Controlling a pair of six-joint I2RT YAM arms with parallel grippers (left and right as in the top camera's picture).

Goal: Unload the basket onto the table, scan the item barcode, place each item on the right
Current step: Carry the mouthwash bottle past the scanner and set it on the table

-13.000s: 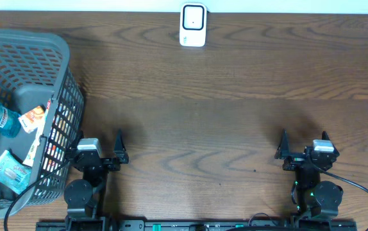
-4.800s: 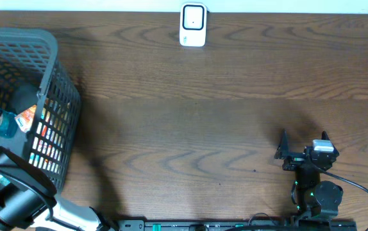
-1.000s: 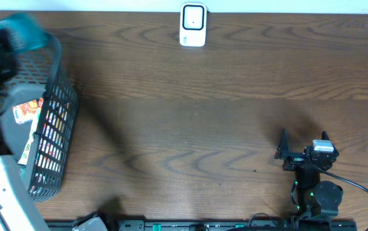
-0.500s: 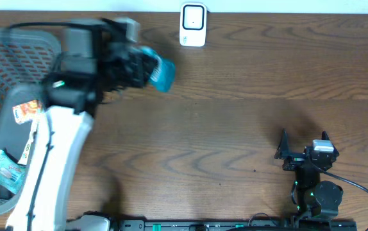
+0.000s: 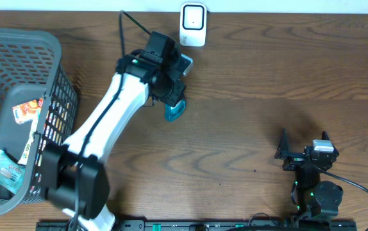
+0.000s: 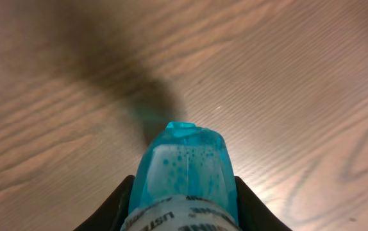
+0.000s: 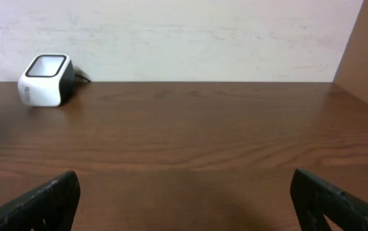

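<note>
The bottle point(image 6: 184, 160) is clamped between the narrowed fingers of the left claw point(image 6: 183, 215), its blue end poking out past them, over the table point(image 5: 267, 70) near the scanner point(image 5: 192, 24) on the robot's side. The right claw point(image 7: 187, 199) is spread wide, nothing held, well apart from the scanner. The label is cut off; any barcode can't be made out.

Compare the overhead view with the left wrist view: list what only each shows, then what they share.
Only overhead: the white barcode scanner at the table's far edge, the grey basket with packets inside, the whole left arm, and the right gripper parked open.
Only left wrist: the black fingers clamped on both sides of the blue bottle, bubbles in its liquid, and its printed label edge.
Both: that blue bottle, in the left gripper, over the wooden table.
</note>
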